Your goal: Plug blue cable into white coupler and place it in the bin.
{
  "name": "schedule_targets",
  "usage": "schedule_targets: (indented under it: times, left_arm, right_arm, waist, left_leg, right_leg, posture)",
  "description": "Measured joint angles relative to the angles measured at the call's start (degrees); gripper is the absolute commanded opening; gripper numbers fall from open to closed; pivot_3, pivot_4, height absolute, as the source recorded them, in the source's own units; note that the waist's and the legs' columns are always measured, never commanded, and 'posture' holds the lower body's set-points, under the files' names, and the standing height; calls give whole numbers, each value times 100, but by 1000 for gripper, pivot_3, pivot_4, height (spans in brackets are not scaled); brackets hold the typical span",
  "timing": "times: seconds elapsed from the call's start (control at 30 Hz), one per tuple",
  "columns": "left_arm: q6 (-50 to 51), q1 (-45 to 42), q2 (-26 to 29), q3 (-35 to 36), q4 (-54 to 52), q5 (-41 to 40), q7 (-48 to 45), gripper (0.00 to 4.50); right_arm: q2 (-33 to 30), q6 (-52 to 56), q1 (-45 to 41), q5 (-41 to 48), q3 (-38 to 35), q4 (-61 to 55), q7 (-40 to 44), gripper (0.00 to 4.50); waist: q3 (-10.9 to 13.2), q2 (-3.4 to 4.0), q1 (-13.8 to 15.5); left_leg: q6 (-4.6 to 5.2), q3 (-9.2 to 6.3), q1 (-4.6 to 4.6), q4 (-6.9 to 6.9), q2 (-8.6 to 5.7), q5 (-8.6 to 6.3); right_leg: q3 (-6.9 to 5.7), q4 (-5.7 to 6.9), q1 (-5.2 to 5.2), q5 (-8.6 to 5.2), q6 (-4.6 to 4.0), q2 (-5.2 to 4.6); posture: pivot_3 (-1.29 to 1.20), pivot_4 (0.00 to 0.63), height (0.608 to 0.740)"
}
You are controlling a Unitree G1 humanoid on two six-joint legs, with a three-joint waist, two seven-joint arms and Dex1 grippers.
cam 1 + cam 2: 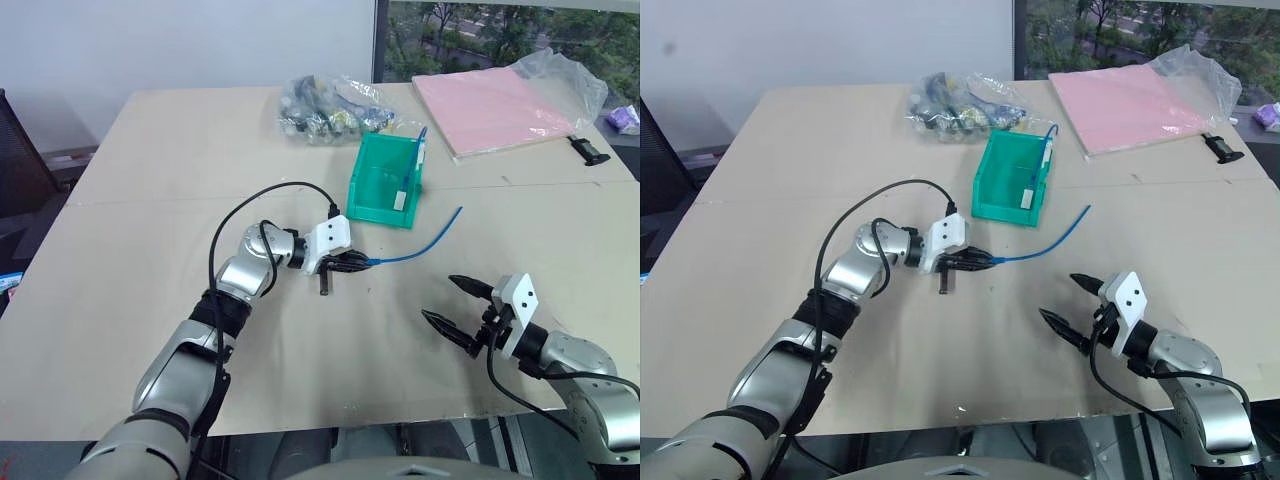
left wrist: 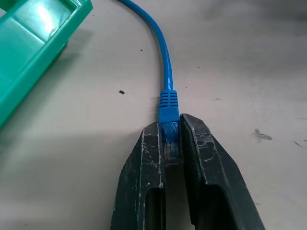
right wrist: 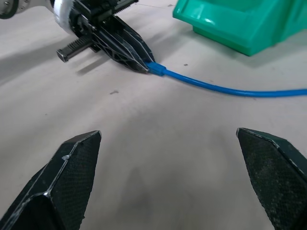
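Left gripper (image 1: 352,262) is reaching low across the tabletop (image 1: 150,200), pinching the blue cable (image 1: 420,245) by its plug, bin (image 1: 385,180) just beyond; right gripper (image 1: 460,305) is hovering nearby, jaws spread wide.

Silver arms with black joints, white wrist blocks, looping black cables, scuffed black ribbed jaws
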Motion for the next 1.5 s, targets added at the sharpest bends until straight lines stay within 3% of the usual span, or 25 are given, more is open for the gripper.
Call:
schedule_targets:
  times: [0.13, 0.27, 0.5, 0.6, 0.8, 0.87, 1.27, 1.3, 1.37, 1.5]
  left_arm:
    - [1129, 199, -341, 313, -594, -747, -7, 58]
    - [2910, 433, -418, 828, -1973, -2122, -37, 58]
    - [4214, 768, -225, 998, -2697, -3054, -34, 58]
    - [4428, 824, -186, 1076, -2810, -3264, -7, 0]
    - [4700, 810, -409, 1226, -2821, -3677, 206, 0]
    - [4757, 788, -442, 1285, -2821, -3767, 254, 0]
    - [4980, 772, -428, 1371, -2830, -4053, 393, 0]
    - [4979, 772, -430, 1377, -2830, -4061, 407, 770]
    - [4959, 793, -437, 1384, -2850, -4067, 425, 1341]
    - [4873, 1070, -408, 1389, -3363, -4076, 643, 3283]
  right_arm:
    - [453, 638, -109, 852, -9, -283, -371, 4500]
    - [903, 1390, -193, 2007, -27, -494, -827, 4500]
    - [1304, 1743, -748, 3441, -405, -575, -1493, 4500]
    - [1261, 1858, -795, 3869, -453, -684, -1605, 3618]
    - [1001, 2031, -794, 4198, -343, -920, -1678, 765]
    - [1001, 2031, -794, 4206, -312, -926, -1720, 130]
    - [926, 1997, -846, 4443, -247, -968, -1951, 130]
    - [925, 1989, -853, 4454, -240, -968, -1972, 0]
    - [925, 1986, -887, 4495, -215, -968, -2005, 0]
    - [893, 1978, -963, 4601, -187, -967, -2062, 0]
  waist:
    - [1, 0, 9]
    - [0, 0, 1]
    - [-1, 2, 10]
    - [-1, 2, 20]
    - [-1, 1, 8]
    - [-1, 1, 7]
    - [-1, 1, 6]
    - [-1, 1, 6]
    - [-1, 1, 6]
    - [-1, 1, 3]
  left_leg:
    - [0, -13, -7, 4, 6, 0]
    - [0, -16, -3, 5, 14, 0]
    - [-1, -17, 5, 5, 12, 0]
    - [-1, -16, 2, 5, 11, 0]
    - [-1, -15, 4, 5, 8, 0]
    - [-1, -14, 4, 5, 7, 0]
    - [-1, -10, 4, 5, 6, 0]
    - [-1, -10, 4, 5, 6, 0]
    - [-1, -10, 4, 5, 7, 0]
    - [-1, -9, 5, 3, 11, 0]
  right_leg:
    - [-5, 3, -2, 0, 0, -2]
    - [-2, 3, -1, 0, -1, -4]
    - [1, 14, -1, 0, -1, -2]
    - [0, 10, -1, 0, -1, -3]
    - [0, 11, -2, 0, -1, -2]
    - [1, 12, -1, 0, -1, -2]
    - [3, 10, -2, 0, -1, -2]
    - [3, 10, -2, 0, -1, -2]
    - [3, 10, -2, 0, -1, -2]
    - [7, 6, -2, 0, 0, -3]
  posture:
    - [0, 150, 739]
    - [0, 150, 739]
    - [0, 150, 739]
    - [0, 150, 739]
    - [0, 150, 739]
    - [0, 150, 739]
    - [0, 150, 739]
    - [0, 150, 739]
    - [0, 150, 739]
    - [0, 150, 739]
